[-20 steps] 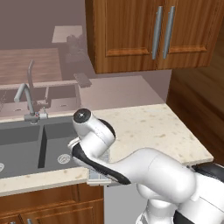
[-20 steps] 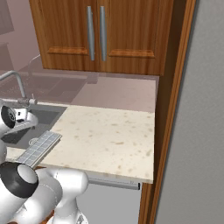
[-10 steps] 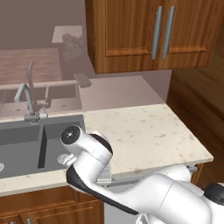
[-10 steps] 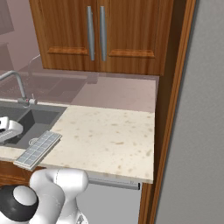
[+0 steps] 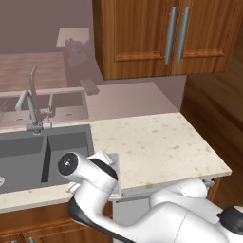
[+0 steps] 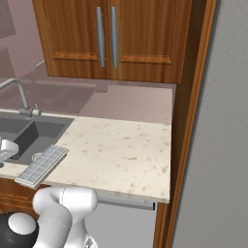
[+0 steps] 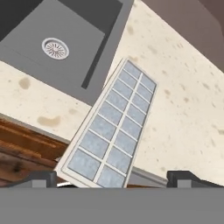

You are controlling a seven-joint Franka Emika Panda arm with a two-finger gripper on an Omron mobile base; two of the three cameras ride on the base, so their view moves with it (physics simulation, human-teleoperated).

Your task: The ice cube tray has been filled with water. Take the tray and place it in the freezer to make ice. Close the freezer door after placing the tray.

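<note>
Tray, i.e. ice cube tray [image 7: 113, 129], lay flat on counter [image 7: 188, 109] just ahead of gripper [image 7: 113, 177], one end jutting past front edge, beside sink [image 7: 52, 35]. Fingertips [image 7: 41, 177] stood wide apart, released, grasping nothing. Hand view showed drain [image 7: 55, 48]; right base view gave tray [image 6: 42, 165] by sink; left base view hid most of tray [image 5: 114, 166] behind arm.

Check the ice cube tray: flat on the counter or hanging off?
Hanging off. The ice cube tray lies flat beside the sink, but its near end overhangs the counter's front edge; the right base view shows this too.
</note>
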